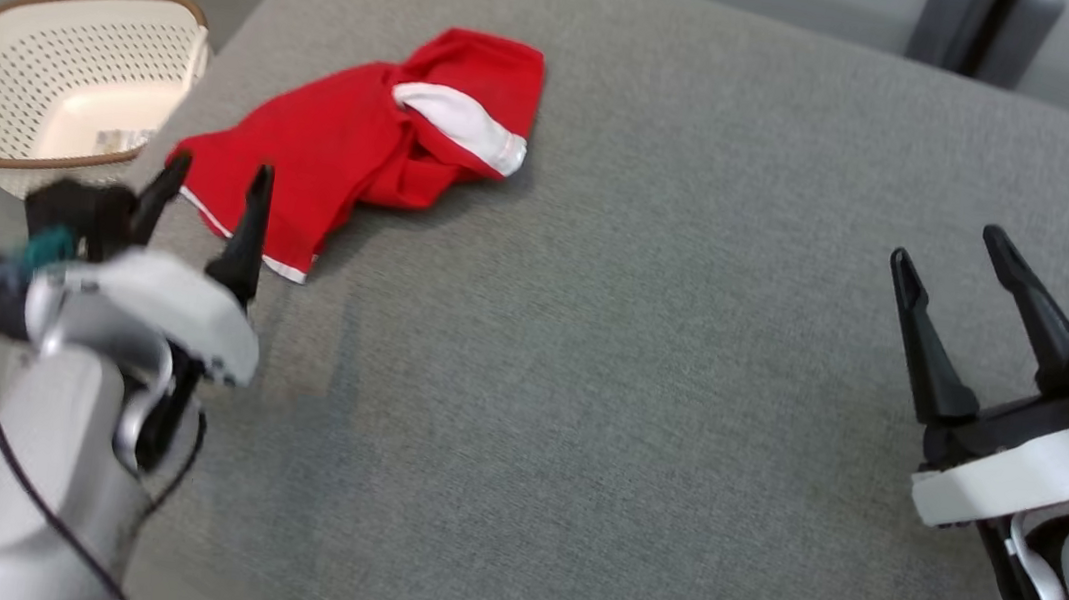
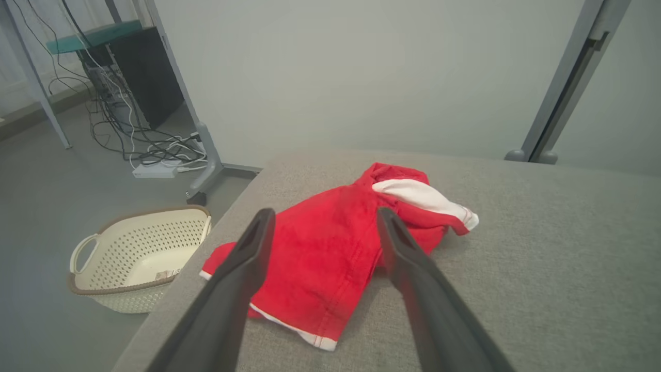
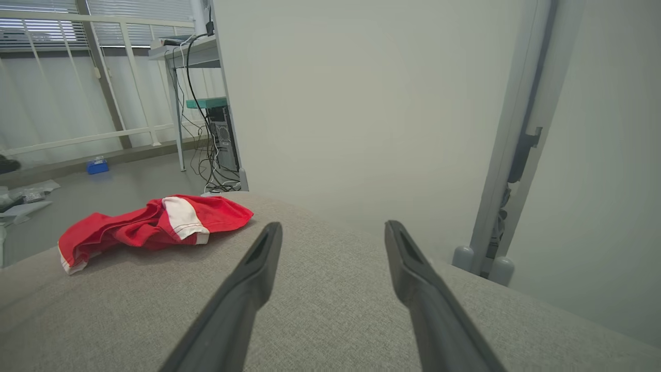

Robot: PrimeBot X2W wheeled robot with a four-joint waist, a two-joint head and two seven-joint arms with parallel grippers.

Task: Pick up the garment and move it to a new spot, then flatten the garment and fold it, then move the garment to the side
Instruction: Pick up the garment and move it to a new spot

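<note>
Fingers of left gripper and right gripper are spread wide, nothing held. Crumpled red garment is seen by the left tips, on grey cushion. Floor cables are shown in left wrist view, window railing in right wrist view.

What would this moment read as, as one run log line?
garment: red, crumpled on grey cushion, not yet picked | left gripper: open, by garment | right gripper: open, far from it
</note>
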